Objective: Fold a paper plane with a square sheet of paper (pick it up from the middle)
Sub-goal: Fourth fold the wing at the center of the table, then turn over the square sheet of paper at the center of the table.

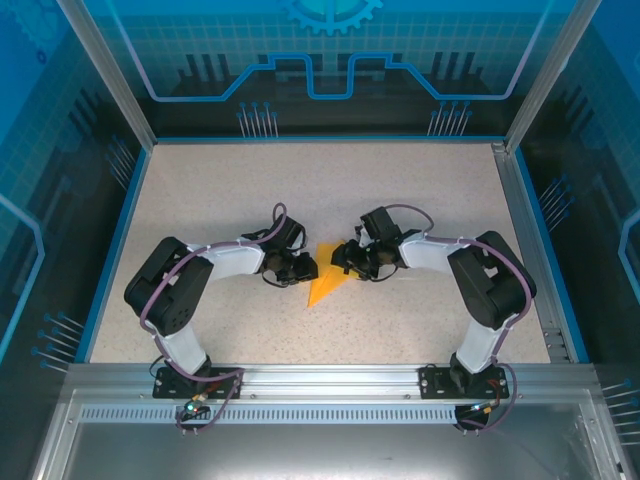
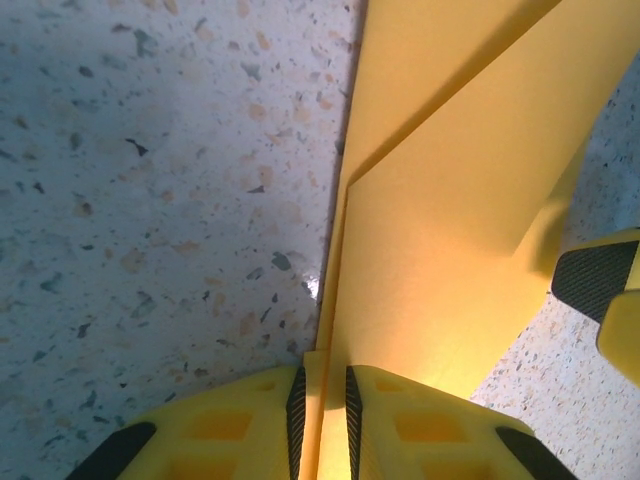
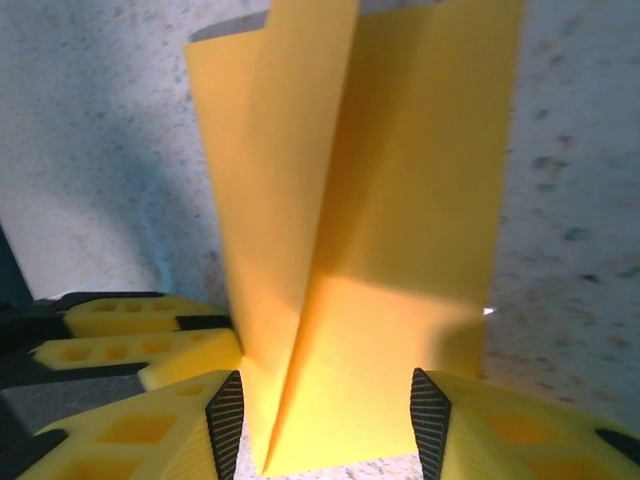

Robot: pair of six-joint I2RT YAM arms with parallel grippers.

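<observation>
The orange-yellow sheet of paper [image 1: 325, 285] lies at the table's middle between both grippers, folded into a pointed paper-plane shape with a centre crease. My left gripper [image 1: 305, 268] comes in from the left. In the left wrist view it [image 2: 322, 410] is closing on a raised folded edge of the paper [image 2: 450, 200], the pads not yet pressing both sides. My right gripper [image 1: 343, 262] meets the paper from the right. In the right wrist view it [image 3: 328, 425] stands open, its pads well apart, with the creased paper [image 3: 400, 200] rising between them and touching neither.
The speckled table [image 1: 300, 190] is bordered by a blue rim and framed by metal posts. The two grippers sit almost tip to tip. The right gripper's finger [image 2: 600, 285] shows beside the paper, and the left gripper's fingers [image 3: 140, 350] show at the paper's left.
</observation>
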